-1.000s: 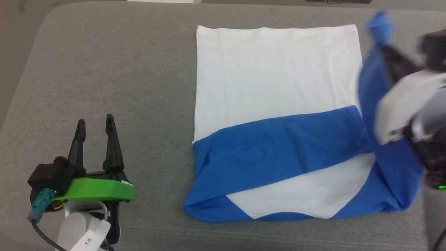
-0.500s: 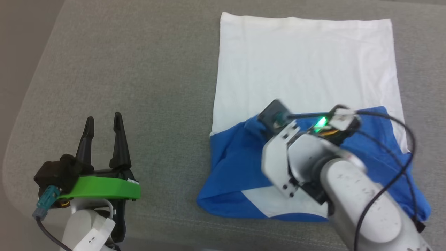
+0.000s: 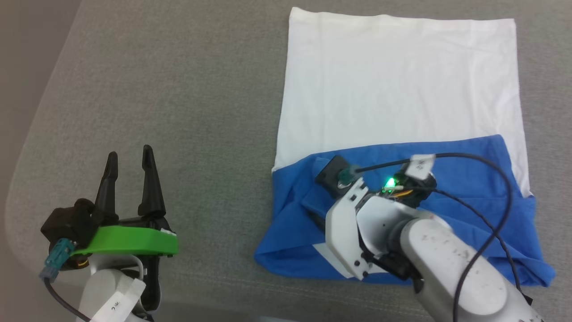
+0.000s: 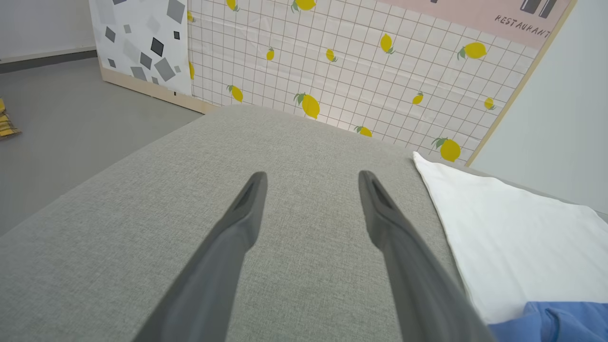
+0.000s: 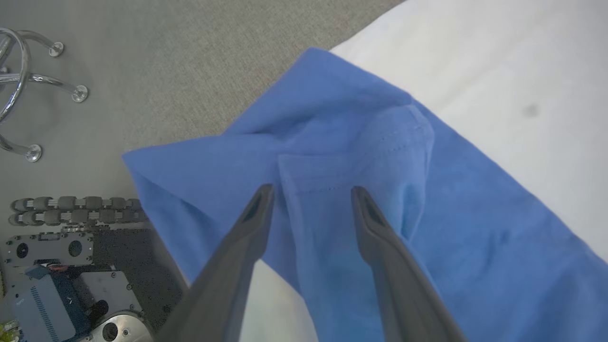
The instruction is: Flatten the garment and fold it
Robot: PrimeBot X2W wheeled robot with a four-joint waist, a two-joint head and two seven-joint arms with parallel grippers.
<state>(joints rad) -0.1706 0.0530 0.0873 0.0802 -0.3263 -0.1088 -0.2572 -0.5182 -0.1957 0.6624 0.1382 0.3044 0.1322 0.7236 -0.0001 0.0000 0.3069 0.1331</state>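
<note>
The garment (image 3: 397, 85) lies on the grey cushion, its white body flat and smooth at the far side. Both blue sleeves (image 3: 469, 165) are folded across its near part in a rumpled band. My right arm (image 3: 380, 223) reaches over that band from the lower right. In the right wrist view my right gripper (image 5: 311, 192) stands open, and the blue sleeve cuff (image 5: 361, 142) lies slack on the shirt under the fingertips. My left gripper (image 3: 129, 152) rests open at the lower left, well clear of the shirt. It holds nothing, as the left wrist view also shows (image 4: 312, 175).
The grey cushion (image 3: 178, 89) ends in a rounded edge at the left, with floor beyond. A lemon-patterned panel (image 4: 356, 71) stands behind it. A chrome chair base (image 5: 28, 71) and my wheeled base (image 5: 61, 247) sit on the floor by the near edge.
My right arm swung in from the right, carrying the second blue sleeve across the shirt onto the first. Its jaws then went from shut to open. The head camera shifted. The left arm stayed still.
</note>
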